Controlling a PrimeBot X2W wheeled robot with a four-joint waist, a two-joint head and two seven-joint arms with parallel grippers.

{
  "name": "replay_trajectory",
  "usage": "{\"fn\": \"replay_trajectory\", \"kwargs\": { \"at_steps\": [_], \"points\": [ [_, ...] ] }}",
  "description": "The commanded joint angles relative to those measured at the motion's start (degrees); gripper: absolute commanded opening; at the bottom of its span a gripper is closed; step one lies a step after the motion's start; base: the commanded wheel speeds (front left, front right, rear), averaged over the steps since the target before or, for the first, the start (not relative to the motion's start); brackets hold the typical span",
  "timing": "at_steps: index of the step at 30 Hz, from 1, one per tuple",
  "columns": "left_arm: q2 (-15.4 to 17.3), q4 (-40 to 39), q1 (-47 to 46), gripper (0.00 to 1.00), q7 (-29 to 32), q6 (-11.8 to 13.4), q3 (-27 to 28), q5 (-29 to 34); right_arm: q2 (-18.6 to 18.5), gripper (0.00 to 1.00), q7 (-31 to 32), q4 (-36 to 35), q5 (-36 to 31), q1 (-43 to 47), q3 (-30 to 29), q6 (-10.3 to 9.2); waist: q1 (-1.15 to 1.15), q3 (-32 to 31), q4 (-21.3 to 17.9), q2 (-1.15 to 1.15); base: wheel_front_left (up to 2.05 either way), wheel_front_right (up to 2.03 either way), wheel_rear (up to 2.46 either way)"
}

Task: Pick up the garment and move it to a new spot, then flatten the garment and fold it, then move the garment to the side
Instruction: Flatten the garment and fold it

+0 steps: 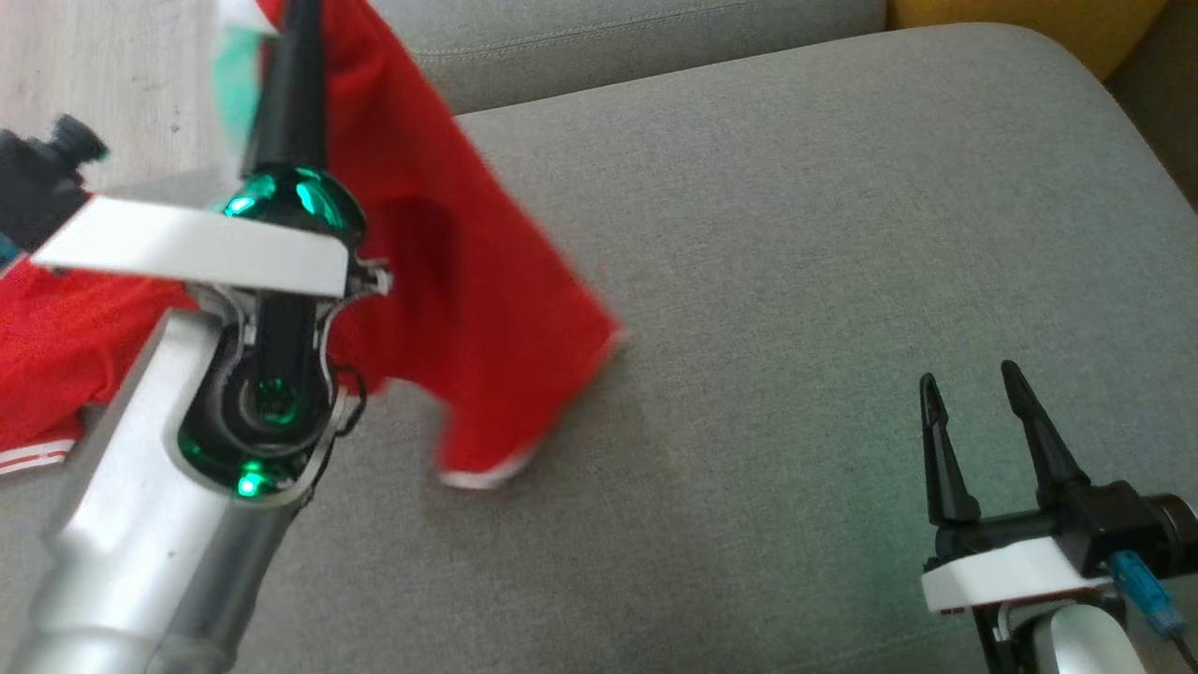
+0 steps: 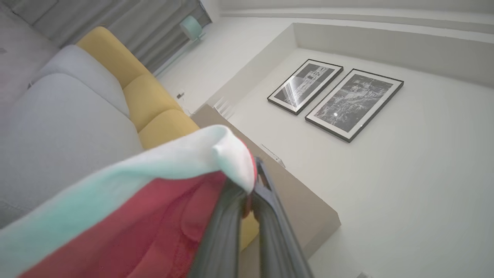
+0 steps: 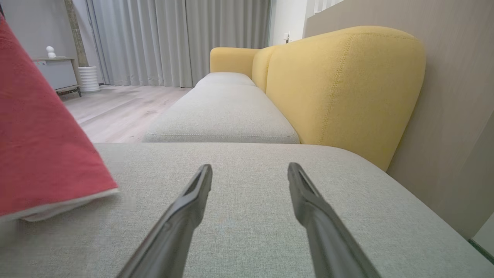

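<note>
The garment (image 1: 468, 281) is red with white trim. It hangs in the air over the left part of the grey sofa cushion (image 1: 796, 281), and its lower white-edged corner trails near the cushion. A separate red cloth lies heaped at the far left. My left gripper (image 1: 292, 37) is raised high and is shut on the garment's upper edge. In the left wrist view the fingers (image 2: 266, 216) pinch the white hem of the garment (image 2: 154, 216). My right gripper (image 1: 973, 384) stands open low over the cushion at the right, with nothing between its fingers. In the right wrist view the gripper (image 3: 250, 170) has the garment (image 3: 38, 154) hanging well to its left.
The yellow backrest (image 3: 339, 88) runs along the sofa's right side against a wall. Wooden floor (image 1: 112, 75) lies beyond the cushion's far left edge. A dark object (image 1: 37, 178) sits at the left edge. Bare cushion stretches between the garment and my right gripper.
</note>
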Motion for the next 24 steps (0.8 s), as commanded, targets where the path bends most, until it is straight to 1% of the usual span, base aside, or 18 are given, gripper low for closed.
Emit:
{"fn": "replay_trajectory", "kwargs": {
  "at_steps": [1,3,6,9,12,13,16,18,21,24],
  "points": [
    [1.9,-2.1,-3.3,0.00,-0.9,1.0,2.9,1.3,-0.3,1.00,-0.6,-1.6,0.4,-0.8,1.4,0.43,0.00,0.0,-0.1,0.00,0.00,0.00,0.00],
    [2.7,-1.8,-4.4,0.00,-1.9,3.1,2.9,4.3,-0.3,1.00,-0.6,-1.5,0.5,-0.8,1.4,0.43,0.00,0.1,-0.1,0.00,0.00,0.00,0.00],
    [2.6,0.5,-6.4,0.00,-4.1,5.8,3.0,8.1,-0.3,1.00,-0.6,-1.4,0.5,-0.9,1.6,0.43,0.00,0.2,-0.2,0.00,0.00,0.00,0.00],
    [1.3,3.6,-8.0,0.00,-7.2,8.5,3.2,11.6,-0.3,1.00,-0.6,-1.1,0.5,-1.5,2.0,0.43,0.00,0.4,-0.5,0.00,0.00,0.00,0.00],
    [-2.1,5.7,-7.6,0.00,-9.4,10.6,3.0,14.4,-0.3,1.00,-0.6,-1.0,0.5,-2.1,2.4,0.43,0.00,0.6,-1.2,0.00,0.00,0.00,0.00],
    [-3.7,6.3,-7.0,0.00,-9.8,11.1,3.0,15.2,-0.3,1.00,-0.6,-1.0,0.5,-2.3,2.5,0.43,0.00,0.8,-1.4,0.00,0.00,0.00,0.00],
    [-9.4,7.9,-3.8,0.00,-10.5,11.3,0.9,16.9,-0.3,1.00,-0.6,-0.9,0.8,-2.9,2.8,0.43,0.00,1.3,-2.0,0.00,0.00,0.00,0.00],
    [-12.6,9.3,-1.4,0.00,-10.6,10.6,-1.9,17.7,-0.3,1.00,-0.6,-0.8,0.9,-3.1,3.0,0.43,0.00,1.6,-2.4,0.00,0.00,0.00,0.00],
    [-14.9,11.6,1.7,0.00,-10.7,9.6,-6.5,17.3,-0.3,1.00,-0.6,-0.6,1.1,-3.3,3.4,0.43,0.00,1.9,-3.0,0.00,0.00,0.00,0.00],
    [-15.5,14.1,3.2,0.00,-10.7,9.3,-11.3,16.2,-0.3,1.00,-0.6,-0.3,1.1,-3.7,4.0,0.43,0.00,2.3,-3.9,0.00,0.00,0.00,0.00]
  ]
}}
